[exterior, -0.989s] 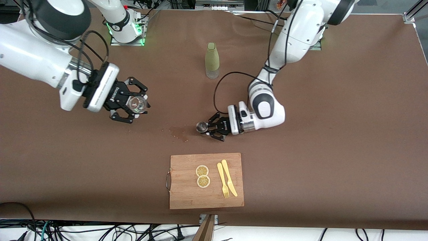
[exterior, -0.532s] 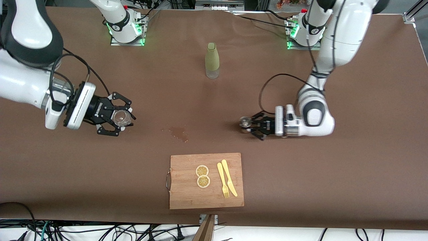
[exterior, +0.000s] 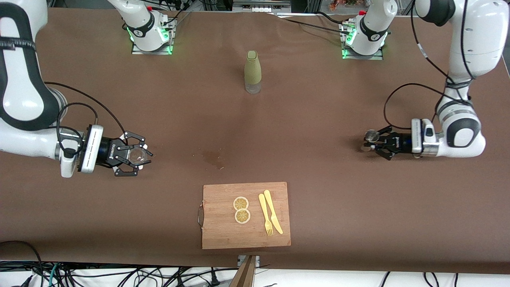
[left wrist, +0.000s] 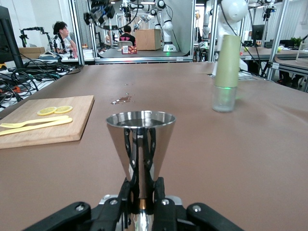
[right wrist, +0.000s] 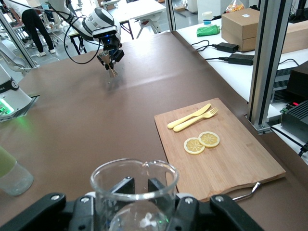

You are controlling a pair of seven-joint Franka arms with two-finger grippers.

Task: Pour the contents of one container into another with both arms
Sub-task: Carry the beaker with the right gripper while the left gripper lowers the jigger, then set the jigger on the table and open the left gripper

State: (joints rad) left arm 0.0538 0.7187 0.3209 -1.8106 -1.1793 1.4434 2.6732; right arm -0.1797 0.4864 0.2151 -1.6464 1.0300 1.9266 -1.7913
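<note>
1. The right arm [exterior: 24,99] reaches in from its base at the top of the front view and bends down toward its own end of the table. Its right gripper [exterior: 133,155] is clenched around a clear glass beaker [exterior: 137,154], held upright well above the brown table [exterior: 318,207]. In the right wrist view the beaker's rim [right wrist: 134,175] shows between the black fingers [right wrist: 122,185], and it looks empty.
2. A small dark wet stain [exterior: 213,157] marks the table near the middle, between the two grippers and just farther from the front camera than the cutting board.
3. A wooden cutting board [exterior: 223,235] lies near the table edge closest to the front camera, with a metal handle [exterior: 200,217] on the side toward the right arm's end. On it rest two lemon slices [exterior: 241,210] and, beside them, a yellow plastic fork [exterior: 265,219] and yellow plastic knife [exterior: 273,217], side by side.
4. A green bottle [exterior: 252,71] with a clear base stands upright on the table between the two arm bases, well apart from both grippers.
5. The left arm [exterior: 466,59] comes down toward its own end of the table. Its left gripper [exterior: 376,144] grasps a small steel jigger [exterior: 371,136] by the narrow waist, upright and low over the table. In the left wrist view the jigger's cone [left wrist: 140,139] rises from between the fingers [left wrist: 126,195], its open mouth up.
</note>
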